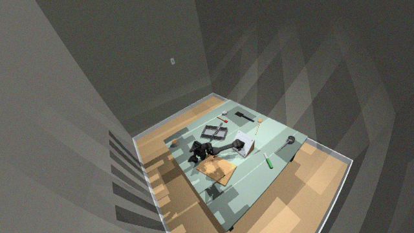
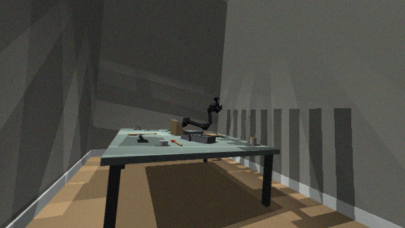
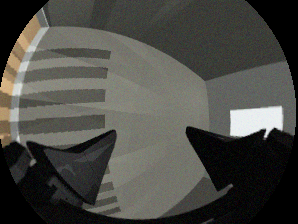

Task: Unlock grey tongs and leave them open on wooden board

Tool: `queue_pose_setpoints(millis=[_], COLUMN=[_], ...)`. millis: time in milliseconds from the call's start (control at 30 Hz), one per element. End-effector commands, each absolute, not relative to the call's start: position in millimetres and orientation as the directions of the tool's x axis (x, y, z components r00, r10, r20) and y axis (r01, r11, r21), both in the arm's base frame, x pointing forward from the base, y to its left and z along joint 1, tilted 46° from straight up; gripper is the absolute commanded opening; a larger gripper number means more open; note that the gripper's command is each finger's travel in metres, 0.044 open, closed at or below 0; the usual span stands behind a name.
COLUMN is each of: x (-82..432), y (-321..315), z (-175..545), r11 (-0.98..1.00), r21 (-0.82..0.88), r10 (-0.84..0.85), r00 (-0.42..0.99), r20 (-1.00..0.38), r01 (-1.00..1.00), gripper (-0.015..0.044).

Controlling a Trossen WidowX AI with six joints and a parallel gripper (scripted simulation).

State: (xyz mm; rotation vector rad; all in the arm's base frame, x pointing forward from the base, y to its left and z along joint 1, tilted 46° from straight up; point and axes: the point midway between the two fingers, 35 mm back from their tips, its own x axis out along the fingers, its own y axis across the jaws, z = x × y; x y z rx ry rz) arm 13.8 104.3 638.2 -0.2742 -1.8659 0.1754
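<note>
The grey tongs (image 1: 219, 127) lie across the roasting tin (image 1: 209, 132) (image 2: 207, 139), with one end past its far wall in the top view. Their jaws and lock are too small to make out. The wooden board (image 1: 230, 167) (image 2: 218, 135) lies flat on the table, on the other side of the arm from the tin. My gripper (image 3: 152, 132) is open and empty, its two dark fingertips wide apart. It is raised well above the table and points away toward the wall, so the wrist view shows no tongs, tin or board.
The arm's base sits at a tilted white plate on a wooden wedge (image 1: 251, 149) (image 2: 176, 127). Also on the table (image 1: 246, 176) are a green-handled tool (image 1: 268, 162), a ladle (image 1: 290, 140), a wooden spoon (image 1: 259, 120), a black spatula (image 1: 244, 116), a red-tipped brush (image 1: 222, 120), a white pot (image 2: 163, 143) and a jar (image 2: 252, 141).
</note>
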Motion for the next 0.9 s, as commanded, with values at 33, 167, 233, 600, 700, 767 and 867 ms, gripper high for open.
queue_pose_setpoints(millis=[33, 167, 233, 600, 700, 767, 867], x=[-33, -62, -73, -76, -64, -52, -32], y=[45, -16, -50, -218, -257, -281, -314], z=[646, 646, 642, 590, 569, 554, 529], r11=[0.983, 0.937, 0.887, 0.448, 0.324, 0.252, 0.170], r21=[-0.004, 0.250, 0.374, 0.769, 0.775, 0.756, 0.695], r10=[0.075, -0.129, -0.235, -0.717, -0.811, -0.864, -0.928], r00=[-0.382, -0.422, -0.433, -0.330, -0.262, -0.210, -0.124], r20=[0.921, 0.897, 0.870, 0.614, 0.523, 0.457, 0.352], r01=[0.185, 0.244, 0.270, 0.456, 0.543, 0.604, 0.699], gripper=[0.0440, 0.0440, 0.0440, 0.0440, 0.0440, 0.0440, 0.0440])
